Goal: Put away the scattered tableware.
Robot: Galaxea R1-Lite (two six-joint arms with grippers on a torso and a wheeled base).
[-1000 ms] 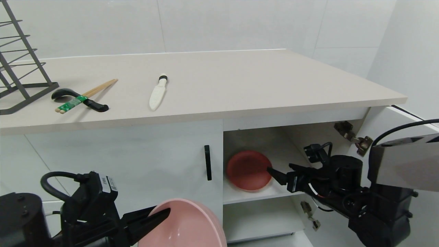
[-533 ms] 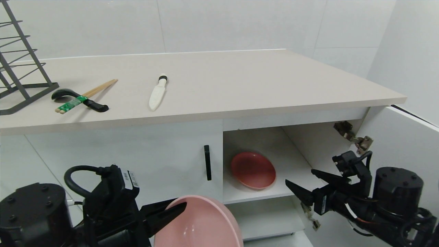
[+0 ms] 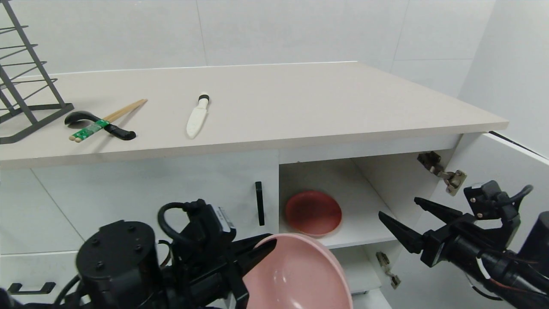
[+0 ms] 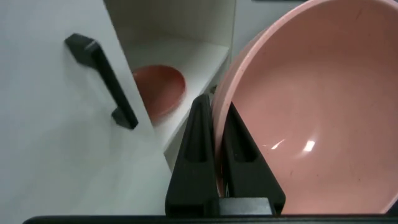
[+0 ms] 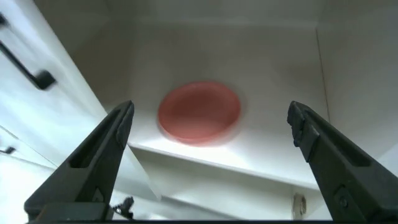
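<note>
My left gripper is shut on the rim of a pink bowl, held low in front of the cabinet; the wrist view has its fingers pinching the pink bowl. A red plate lies on the upper shelf of the open cabinet, also seen as the red plate. My right gripper is open with nothing in it, outside the cabinet to the plate's right. On the counter lie a white knife, chopsticks and a black spoon.
The right cabinet door stands open beside my right arm. The left door is closed, with a black handle. A black wire rack stands at the counter's far left. A lower shelf sits under the plate's shelf.
My right gripper has drawn back out of the cabinet to the right. The left gripper has carried the pink bowl to the right, toward the opening.
</note>
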